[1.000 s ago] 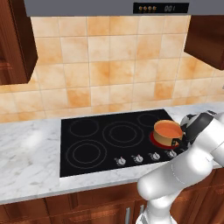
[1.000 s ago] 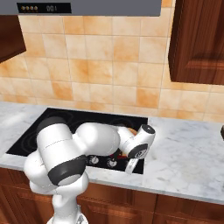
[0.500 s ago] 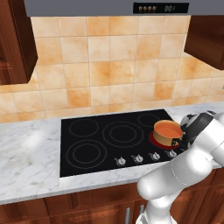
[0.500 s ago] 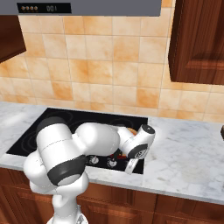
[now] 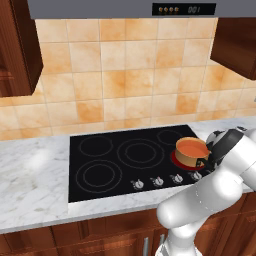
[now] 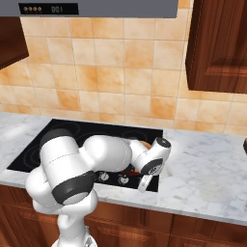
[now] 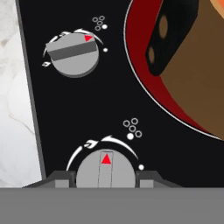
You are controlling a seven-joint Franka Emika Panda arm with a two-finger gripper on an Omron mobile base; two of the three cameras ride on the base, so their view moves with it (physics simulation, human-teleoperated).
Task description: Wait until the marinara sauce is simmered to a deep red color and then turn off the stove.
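At stove [image 5: 130, 155] front | end effector [image 7: 105, 177] pinching knob [image 7: 105, 169] | pot [image 7: 197, 83] cropped

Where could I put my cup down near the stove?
The marble counter left of the stove is bare, and so is the counter on its right. It is crowded around the pot, the knobs and the fingers.

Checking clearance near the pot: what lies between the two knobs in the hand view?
In the hand view, bare black glass of the stove with white printed marks lies between the upper knob and the knob at the gripper; nothing else.
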